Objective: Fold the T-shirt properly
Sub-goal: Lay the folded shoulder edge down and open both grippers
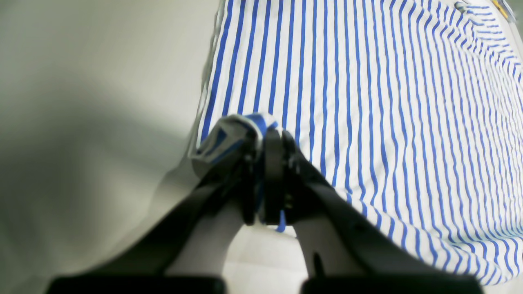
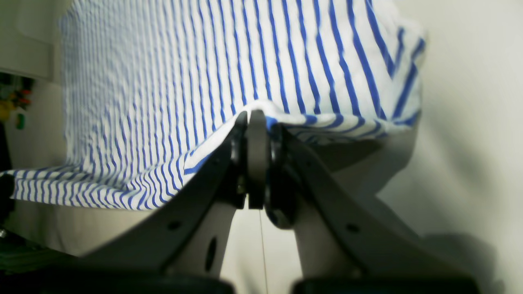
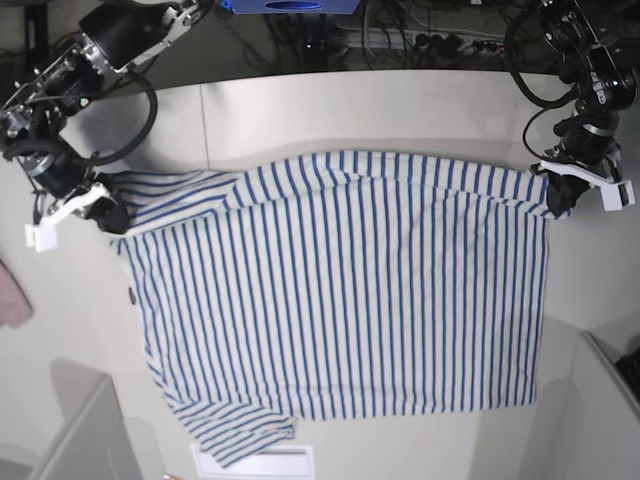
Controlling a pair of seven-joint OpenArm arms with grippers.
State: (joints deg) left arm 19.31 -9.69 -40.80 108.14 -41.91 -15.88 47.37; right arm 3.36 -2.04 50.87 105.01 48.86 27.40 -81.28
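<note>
I have the T-shirt spread across the middle of the table in the base view, body flat, one sleeve trailing toward the lower left of the frame and a small dark tag on its left edge. Its far edge, along the upper part of the frame, is raised off the surface at both ends.

Left gripper: jaws pressed together on a bunched corner of striped cloth, seen at centre of the left wrist view. In the base view this arm sits at the right edge of the frame, at the shirt's upper right corner.

Right gripper: jaws pinched on the cloth edge, which drapes to either side of the grip in the right wrist view. In the base view it sits at the left edge, at the shirt's upper left end near the sleeve.

Step in hand, as I judge it: both far corners are secured for the first fold.

Next move calls for:
1. Lifting both corners evenly, keeping the held edge taut.
2. Carrying that edge toward the bottom of the frame, over the body.
3. Matching it to the near hem before letting go.

A pink cloth lies at the left edge, apart from the shirt.
</note>
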